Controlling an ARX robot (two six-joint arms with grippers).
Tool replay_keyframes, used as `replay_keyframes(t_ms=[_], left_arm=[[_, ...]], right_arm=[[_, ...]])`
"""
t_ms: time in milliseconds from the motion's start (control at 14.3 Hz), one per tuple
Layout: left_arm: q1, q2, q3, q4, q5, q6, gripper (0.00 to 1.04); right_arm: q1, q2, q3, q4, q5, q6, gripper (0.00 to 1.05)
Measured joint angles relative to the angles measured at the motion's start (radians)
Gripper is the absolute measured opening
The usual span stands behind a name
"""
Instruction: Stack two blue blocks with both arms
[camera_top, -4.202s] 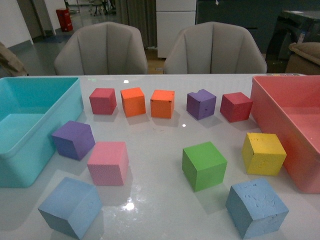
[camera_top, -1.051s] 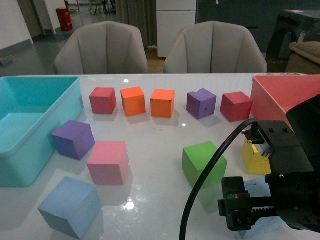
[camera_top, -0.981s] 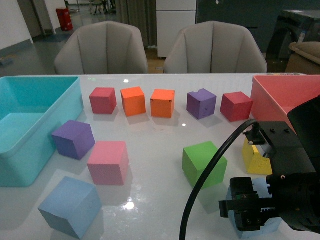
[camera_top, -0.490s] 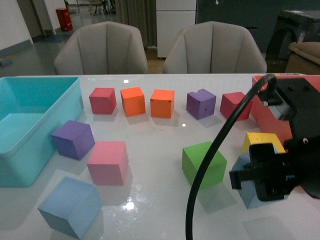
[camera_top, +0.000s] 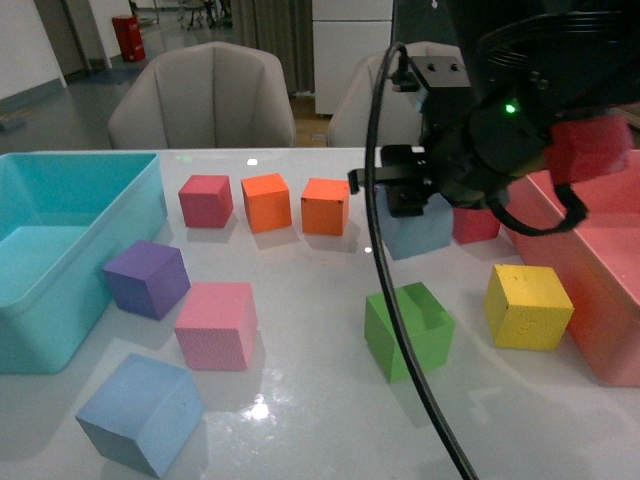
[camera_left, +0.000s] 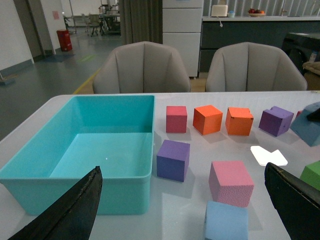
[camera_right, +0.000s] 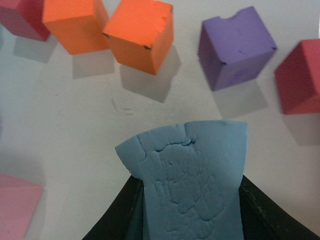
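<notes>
**One blue block (camera_right: 192, 180) held aloft**

The right fingers (camera_top: 405, 198) clamp it by two opposite sides above the desk (camera_top: 300, 270), its cracked face toward the wrist camera. The other blue block (camera_top: 140, 412) sits near-left, a corner toward the robot. The left fingers (camera_left: 75, 210) gape wide, empty.

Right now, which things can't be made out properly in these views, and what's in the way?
Front view: the right arm and the held blue block hide the notched purple cube and part of the dark red cube.
Front view: the right hand covers that block's top, so its grip is unclear there.
Left wrist view: the other blue block is cut off by the bottom edge.
</notes>
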Motion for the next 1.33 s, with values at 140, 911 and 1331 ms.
replay_keyframes(t_ms=[140,911,1331], left_arm=[[0.000,0.000,0.000,0.000,0.000,0.000,0.98],[0.000,0.000,0.000,0.000,0.000,0.000,0.98],[0.000,0.000,0.000,0.000,0.000,0.000,0.98]], right_arm=[[0.036,0.109,0.140,-0.038,-0.034,0.014,0.40],[0.089,0.320,0.322,-0.124,-0.106,0.096,0.47],[0.088,0.284,0.261,-0.049,-0.090,0.124,0.97]])
